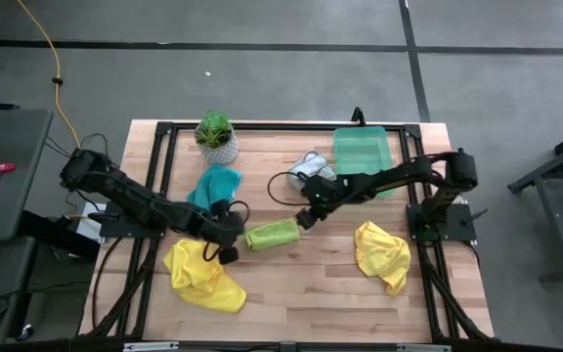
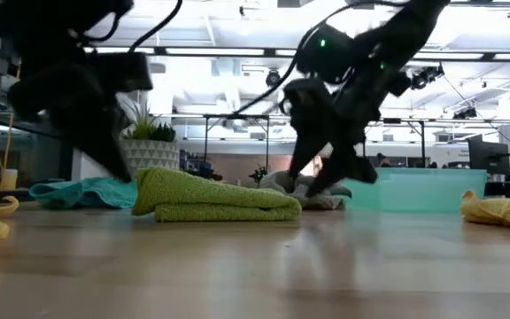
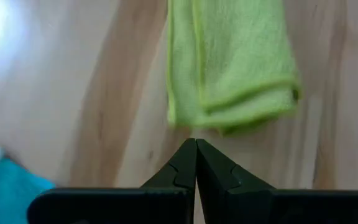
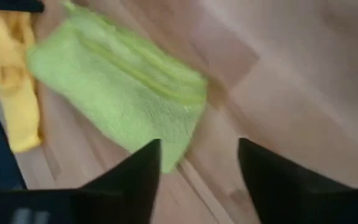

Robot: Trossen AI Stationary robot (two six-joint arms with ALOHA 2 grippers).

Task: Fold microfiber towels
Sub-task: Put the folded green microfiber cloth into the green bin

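1. Green towel lies folded into a thick strip at mid-table, between the two grippers.
2. Left gripper sits just beside the strip's left end, fingers pressed together, holding nothing.
3. Right gripper hangs just off the strip's right end, fingers spread, empty.
4. Yellow towel lies crumpled at front left; another yellow towel at front right.
5. Teal towel lies by the potted plant.
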